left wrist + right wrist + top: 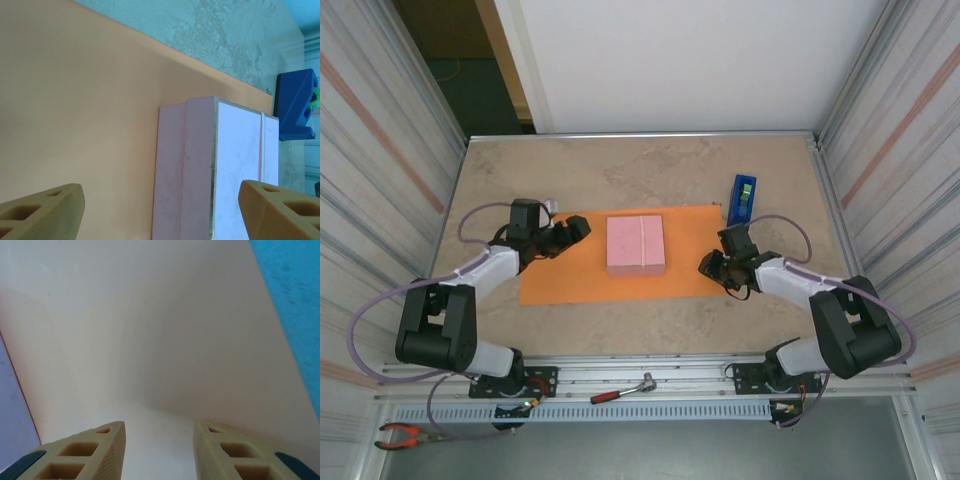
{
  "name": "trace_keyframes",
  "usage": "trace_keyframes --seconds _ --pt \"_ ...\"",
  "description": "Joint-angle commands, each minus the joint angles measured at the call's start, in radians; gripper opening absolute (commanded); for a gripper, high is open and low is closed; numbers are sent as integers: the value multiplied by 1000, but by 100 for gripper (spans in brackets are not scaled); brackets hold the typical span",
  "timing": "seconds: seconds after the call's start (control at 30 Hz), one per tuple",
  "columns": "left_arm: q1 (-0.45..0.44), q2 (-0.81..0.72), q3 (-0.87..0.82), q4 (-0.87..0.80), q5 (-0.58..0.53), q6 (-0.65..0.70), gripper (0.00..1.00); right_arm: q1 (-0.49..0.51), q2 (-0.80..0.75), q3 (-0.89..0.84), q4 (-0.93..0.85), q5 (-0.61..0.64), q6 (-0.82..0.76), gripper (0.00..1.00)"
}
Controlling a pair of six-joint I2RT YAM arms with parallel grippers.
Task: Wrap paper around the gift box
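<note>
Orange matte paper sheet (pixel 565 278) lies flat near the middle of the beige table (pixel 650 170), with the small pale pink gift box (pixel 636 245) on its centre. The left hand (pixel 582 229) hovers over the sheet's left end, jaws wide and empty. The right hand (pixel 705 265) is at the sheet's right edge, jaws partly apart, clasping nothing.

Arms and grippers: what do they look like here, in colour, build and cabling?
The left arm and right arm have white links between bulky black joints, each trailing a looping lilac cable. The left gripper and right gripper have black bodies. Their fingers are tan wedges with rectangular cut-outs; the right ones carry dark teal pads.
</note>
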Motion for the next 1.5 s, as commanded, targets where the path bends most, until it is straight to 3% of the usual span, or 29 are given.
trace_keyframes --seconds 0.0,0.2,0.33,0.5,0.67,1.03,1.47 --pt "-12 -18 -2 -5 40 22 82 -7 -62 -31 -68 30 47 41" --pt "-30 -15 9 -9 101 33 84 -5 -154 5 -100 -19 29 43" --pt "-54 -10 14 -21 141 54 84 13 -151 105 -107 -84 -20 50" --pt "-79 26 26 1 163 54 84 84 -33 249 -97 -125 -66 74" --pt "-103 66 53 4 184 56 85 127 120 359 -64 -143 -76 78" --pt "-139 163 77 33 217 61 78 138 281 411 15 -199 -71 73" --pt "-173 211 101 63 255 66 49 156 304 403 82 -262 -59 33"
